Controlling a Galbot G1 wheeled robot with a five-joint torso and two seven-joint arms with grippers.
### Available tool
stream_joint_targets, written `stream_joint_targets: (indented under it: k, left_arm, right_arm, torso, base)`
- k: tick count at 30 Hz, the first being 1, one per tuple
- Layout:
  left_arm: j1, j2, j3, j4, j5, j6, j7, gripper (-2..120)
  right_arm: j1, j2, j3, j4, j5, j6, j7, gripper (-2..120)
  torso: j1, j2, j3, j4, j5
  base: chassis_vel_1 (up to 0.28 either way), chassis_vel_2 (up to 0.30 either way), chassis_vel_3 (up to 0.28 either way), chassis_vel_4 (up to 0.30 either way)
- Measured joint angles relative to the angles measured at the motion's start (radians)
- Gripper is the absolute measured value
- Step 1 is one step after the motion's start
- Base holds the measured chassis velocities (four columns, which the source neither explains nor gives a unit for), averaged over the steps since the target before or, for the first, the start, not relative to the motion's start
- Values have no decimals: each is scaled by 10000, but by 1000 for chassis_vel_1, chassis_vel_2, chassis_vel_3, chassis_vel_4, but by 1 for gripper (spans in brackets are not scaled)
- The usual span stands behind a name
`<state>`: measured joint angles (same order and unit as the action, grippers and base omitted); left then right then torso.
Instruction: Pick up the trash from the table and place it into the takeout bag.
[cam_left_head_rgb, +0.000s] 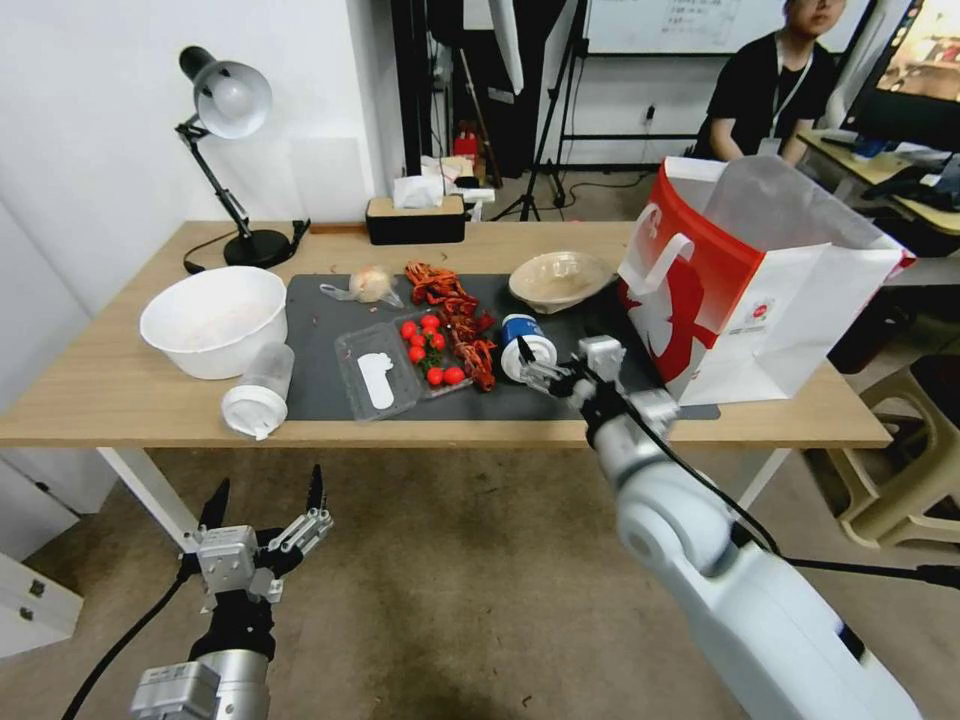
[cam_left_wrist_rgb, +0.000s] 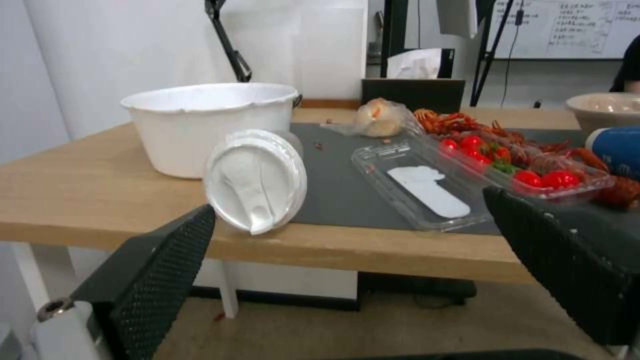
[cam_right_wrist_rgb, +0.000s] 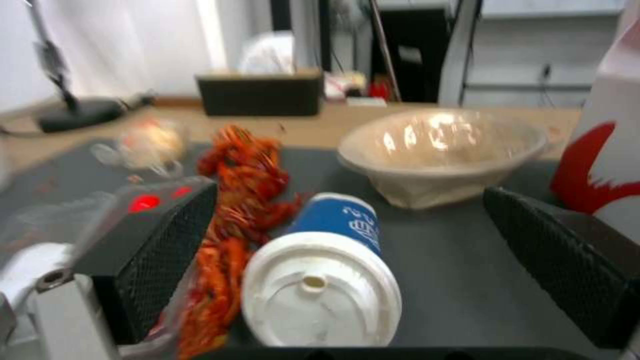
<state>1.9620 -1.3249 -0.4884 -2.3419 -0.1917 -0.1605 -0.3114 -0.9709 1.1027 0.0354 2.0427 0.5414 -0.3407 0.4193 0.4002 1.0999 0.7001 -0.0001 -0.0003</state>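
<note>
On the table (cam_left_head_rgb: 110, 395), a blue-and-white cup (cam_left_head_rgb: 519, 328) lies on its side on the dark mat (cam_left_head_rgb: 318, 335), lid toward me. My right gripper (cam_left_head_rgb: 536, 368) is open at the cup's lid end, and the cup (cam_right_wrist_rgb: 333, 250) is still ahead of its two fingers (cam_right_wrist_rgb: 160, 250), not yet between them. A beige bowl (cam_left_head_rgb: 558, 279) sits behind it. The red and white takeout bag (cam_left_head_rgb: 745, 290) stands open at the right. A clear white-lidded cup (cam_left_head_rgb: 258, 391) lies near the front edge, and a small food bag (cam_left_head_rgb: 371, 285) at the mat's back. My left gripper (cam_left_head_rgb: 266, 512) is held open in front of the table's front edge, a little higher than the table top.
A large white bowl (cam_left_head_rgb: 213, 320) stands at the left. A clear tray with tomatoes (cam_left_head_rgb: 405, 365) and a pile of crayfish shells (cam_left_head_rgb: 455, 310) lie mid-mat. A desk lamp (cam_left_head_rgb: 232, 150) and a tissue box (cam_left_head_rgb: 415, 215) stand at the back. A plastic stool (cam_left_head_rgb: 915, 450) is at the right.
</note>
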Motion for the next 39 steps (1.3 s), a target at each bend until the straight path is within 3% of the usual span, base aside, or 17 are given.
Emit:
stream_joint_targets:
  k: [1, 14, 22, 39]
  left_arm:
    - [-16, -29, 8, 39, 1, -2, 0, 100]
    - [-118, -71, 29, 204, 49, 116, -3, 100]
    - [-220, -44, -31, 349, -99, 89, -83, 100]
    - [-263, 62, -48, 442, -244, 44, -134, 100]
  right_arm:
    - [514, 145, -236, -246, 329, -489, 493, 100]
    - [2370, 827, -1085, -1527, 1002, -1794, 1563, 100]
    - [2691, 1450, -1243, -2453, 974, -2391, 2181, 100]
    - [2475, 2141, -1244, -2993, 1087, -2628, 2643, 100]
  torso:
    - [-1, -1, 0, 1, 1]
    - [-1, 0, -1, 1, 0]
    - [-2, -1, -1, 0, 3]
    - [-2, 0, -1, 1, 2]
  base:
    - [0, 0, 0, 0]
    - [0, 0, 0, 0]
    - [0, 0, 0, 0]
    - [0, 0, 0, 0]
